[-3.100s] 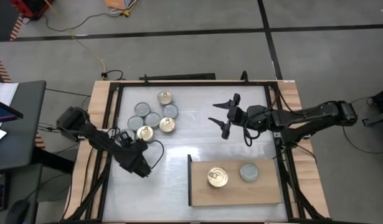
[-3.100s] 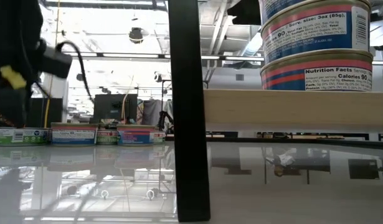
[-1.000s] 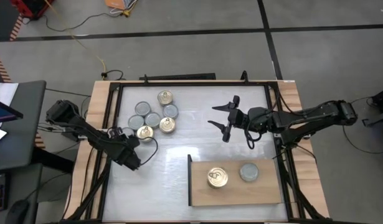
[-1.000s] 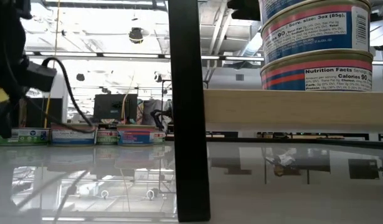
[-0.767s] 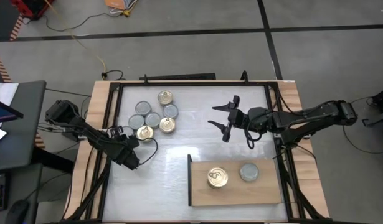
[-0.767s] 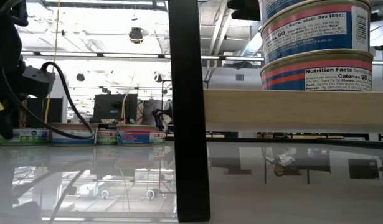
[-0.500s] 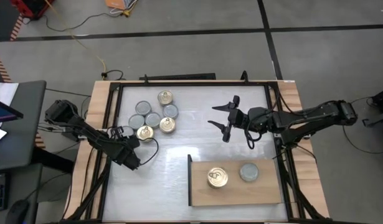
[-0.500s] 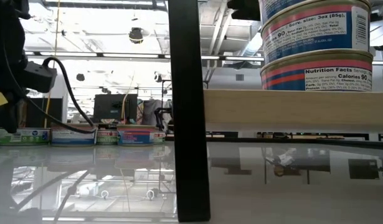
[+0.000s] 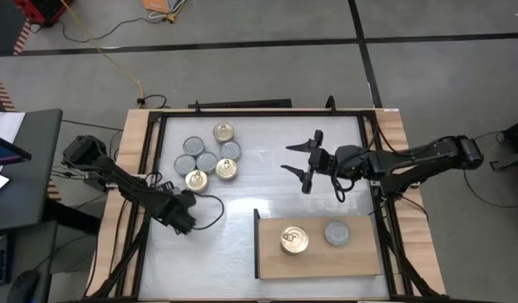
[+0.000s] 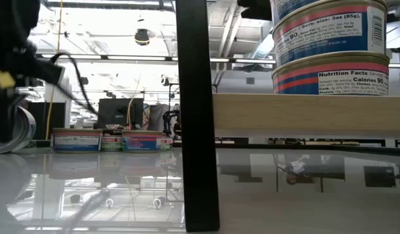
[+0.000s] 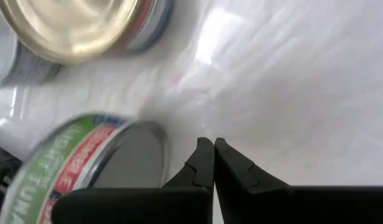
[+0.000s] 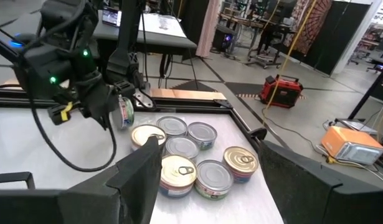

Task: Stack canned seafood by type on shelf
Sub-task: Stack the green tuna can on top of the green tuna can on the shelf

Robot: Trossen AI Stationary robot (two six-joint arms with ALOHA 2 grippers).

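Observation:
Several tins of canned seafood [image 9: 206, 160], with gold or silver lids, lie flat in a cluster at the table's far left. One green-labelled tin [image 11: 85, 165] is tipped up on its edge [image 10: 19, 134] right beside my left gripper [image 11: 210, 158], which is shut with nothing between its fingers. The shelf [image 9: 360, 261] lies at the near right and carries a gold-lidded stack [image 9: 294, 241] and a silver-lidded tin [image 9: 336, 232]. My right gripper [image 9: 299, 165] hangs open above the table's middle, away from any tin. My left gripper points steeply down at the table, and the tipped tin's silver face [image 11: 138, 168] stands close along the outer side of one finger [image 11: 200, 165]. Whether that finger touches the tin cannot be told.
Black frame bars and wooden side rails [image 9: 134, 160] run along the table's edges. A cable [image 9: 210, 210] loops from my left wrist over the table. Bare white tabletop [image 9: 225, 244] lies between my left gripper and the shelf.
My left gripper has shifted a little toward the table's near edge. The green-labelled tin, which lay flat at the cluster's near-left side, has tipped up and now stands on its edge beside the gripper. My right arm has kept still.

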